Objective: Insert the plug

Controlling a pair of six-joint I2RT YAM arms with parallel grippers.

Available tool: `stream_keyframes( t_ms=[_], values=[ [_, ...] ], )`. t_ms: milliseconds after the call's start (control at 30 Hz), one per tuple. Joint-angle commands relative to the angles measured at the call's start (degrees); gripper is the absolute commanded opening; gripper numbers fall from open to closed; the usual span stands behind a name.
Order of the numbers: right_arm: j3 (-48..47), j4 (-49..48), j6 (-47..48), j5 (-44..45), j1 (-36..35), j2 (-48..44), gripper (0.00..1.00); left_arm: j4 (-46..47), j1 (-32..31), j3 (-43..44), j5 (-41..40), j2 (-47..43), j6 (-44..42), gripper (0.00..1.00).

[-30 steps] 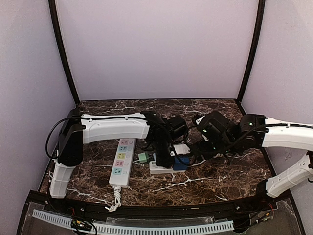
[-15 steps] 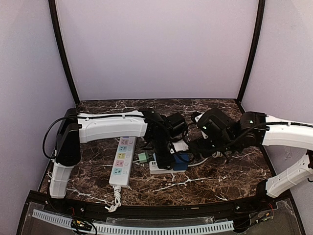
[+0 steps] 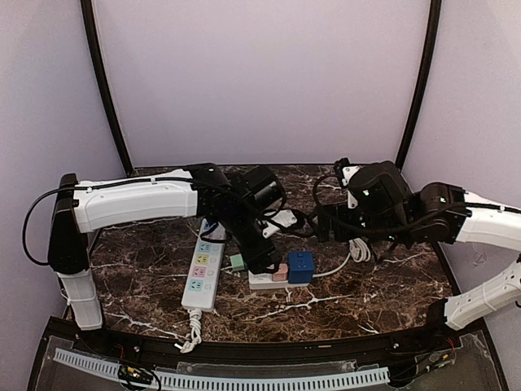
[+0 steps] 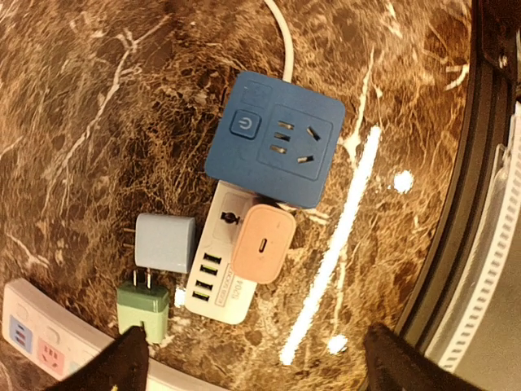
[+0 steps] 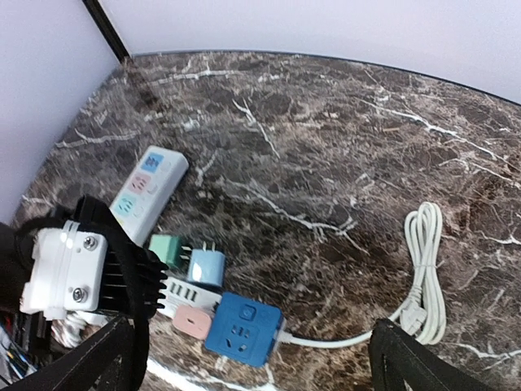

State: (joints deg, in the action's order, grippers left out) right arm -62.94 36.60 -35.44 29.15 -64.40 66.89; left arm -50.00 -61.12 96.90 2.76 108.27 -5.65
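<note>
With both wrist views checked, I record the left fingers (image 4: 122, 365) standing wide apart and holding nothing. Ahead of them, roughly centred on the gap and clear of both tips, the pink plug (image 4: 262, 243) sits on the small strip (image 4: 218, 281) with its port face turned up. I cannot tell whether its pins are fully home.

Just beyond the plug, farther from those fingers, the blue cube (image 4: 275, 138) sits plugged into the end of the small strip. A white cable (image 4: 285, 41) leaves its far side.

Off to one side of the gap, close ahead of one fingertip, a green plug (image 4: 142, 300) and a pale-blue plug (image 4: 165, 243) lie loose on the worktop, one just behind the other and just beside the small strip. A corner of the long strip (image 4: 32, 334) shows next to that same fingertip.

I find the right fingers (image 5: 89, 366) spread wide and empty as well, held well back from the group. From them, the pink plug lies ahead and below, and the cable's coil lies ahead of the other fingertip, well apart from the cube.
</note>
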Motion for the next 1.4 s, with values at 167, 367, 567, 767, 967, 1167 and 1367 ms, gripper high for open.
stream_keyframes(
  t_ms=[167,367,567,767,967,1167,1367],
  values=[
    [4.79,2.85,-6.31,-9.93,9.00,-0.84,0.99,10.81,8.10,-9.74,0.63,-10.99,29.87,0.99],
    [5.41,2.63,-7.10,-22.67,15.96,2.15,0.99,9.28,8.16,-10.08,5.83,-6.67,40.16,0.86],
    [6.47,1.65,-6.92,-25.44,16.75,2.75,0.99,9.04,7.98,-9.02,11.23,-3.25,43.26,0.66],
    [7.95,0.97,-7.19,-27.64,17.03,3.29,0.99,10.06,6.64,-9.34,14.85,-0.57,43.69,0.51],
    [8.33,0.77,-7.94,-28.60,17.05,3.95,0.99,11.32,5.46,-10.34,15.91,0.52,44.45,0.48],
    [9.54,0.37,-9.26,-28.84,17.02,3.02,0.98,11.67,4.81,-10.42,16.13,1.97,44.36,0.46],
    [11.43,-0.20,-10.81,-28.93,17.03,1.40,0.99,12.80,4.76,-10.39,15.23,3.08,44.90,0.40]
  ],
)
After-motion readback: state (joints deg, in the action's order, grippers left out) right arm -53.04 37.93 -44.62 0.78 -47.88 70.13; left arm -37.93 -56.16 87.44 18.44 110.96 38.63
